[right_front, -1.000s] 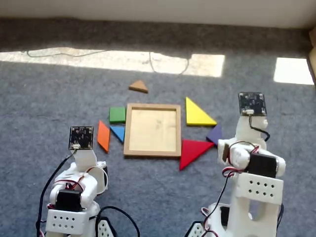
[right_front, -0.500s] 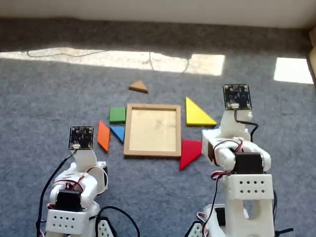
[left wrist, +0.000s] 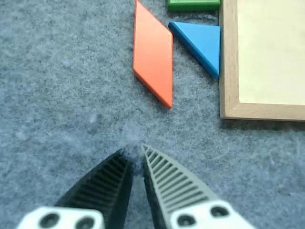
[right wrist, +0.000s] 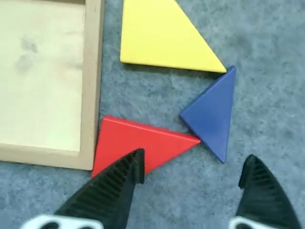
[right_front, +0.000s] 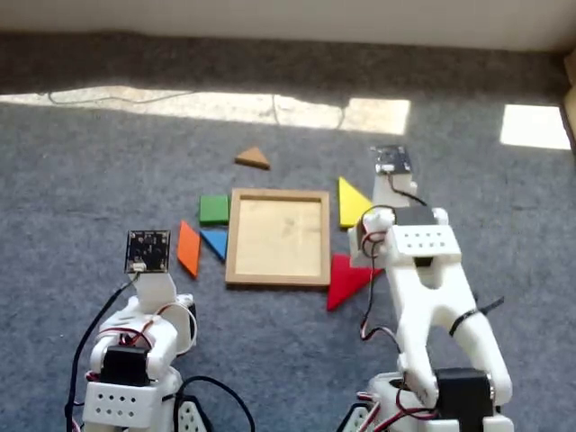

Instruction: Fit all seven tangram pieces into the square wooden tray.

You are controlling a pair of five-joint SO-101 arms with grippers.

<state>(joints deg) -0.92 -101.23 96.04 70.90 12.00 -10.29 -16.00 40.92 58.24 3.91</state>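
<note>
The square wooden tray lies on the grey carpet with nothing inside it. On one side of it lie an orange parallelogram, a small blue triangle and a green square; a brown triangle lies beyond. My left gripper is shut just above the carpet, short of the orange parallelogram and the blue triangle. My right gripper is open above the corner of the red triangle and the dark blue triangle, with the yellow triangle farther ahead.
The right arm stretches over the carpet by the tray's right side, covering part of the yellow triangle and red triangle. The left arm stays folded near its base. A cable lies at the back.
The right arm has swung forward and toward the tray, and now hangs over the pieces at the tray's right side. The left arm has not moved.
</note>
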